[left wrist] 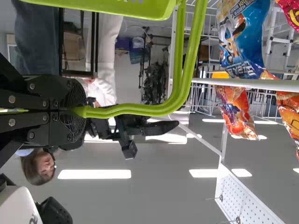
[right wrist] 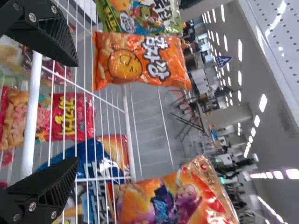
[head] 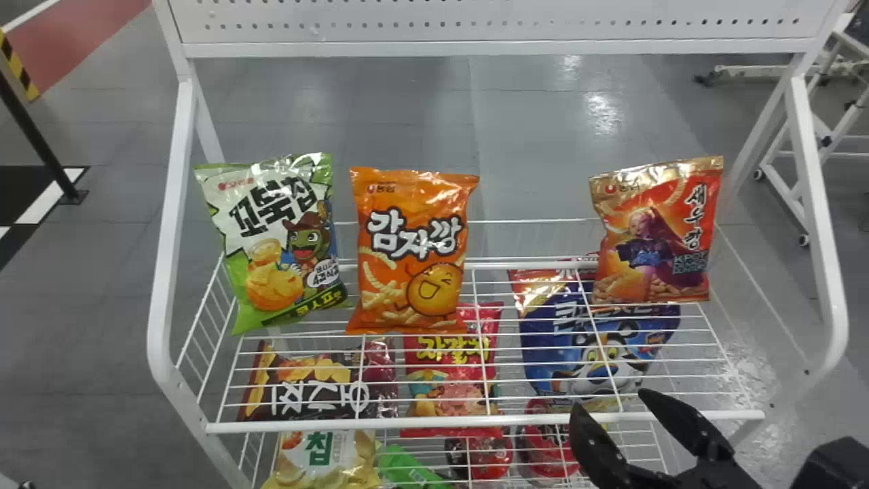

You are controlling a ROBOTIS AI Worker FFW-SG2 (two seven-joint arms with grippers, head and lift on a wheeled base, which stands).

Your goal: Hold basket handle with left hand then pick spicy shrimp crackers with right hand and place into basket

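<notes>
Left hand (left wrist: 79,111) grips handle (left wrist: 140,110); empty right hand (head: 612,401) gapes by wire shelf (head: 271,427); floor (head: 407,109) grey.

A white wire rack (head: 271,427) with a perforated panel (head: 475,37) stands on a glossy grey floor (head: 407,136). A red strip (head: 75,41) crosses the floor at far left; a white wheeled frame (head: 825,141) stands right. Bright lights (left wrist: 94,174) line the grey ceiling (left wrist: 159,200).

So there's a green-and-white snack bag (head: 275,244), kinda tilted, just beside an orange one (head: 390,239) on a white wire rack (head: 271,427). Through the wires you get blue (head: 563,356), red (head: 434,429) and dark brown (head: 261,380) bags lower down. Black pole (head: 34,134) off left, too.
</notes>
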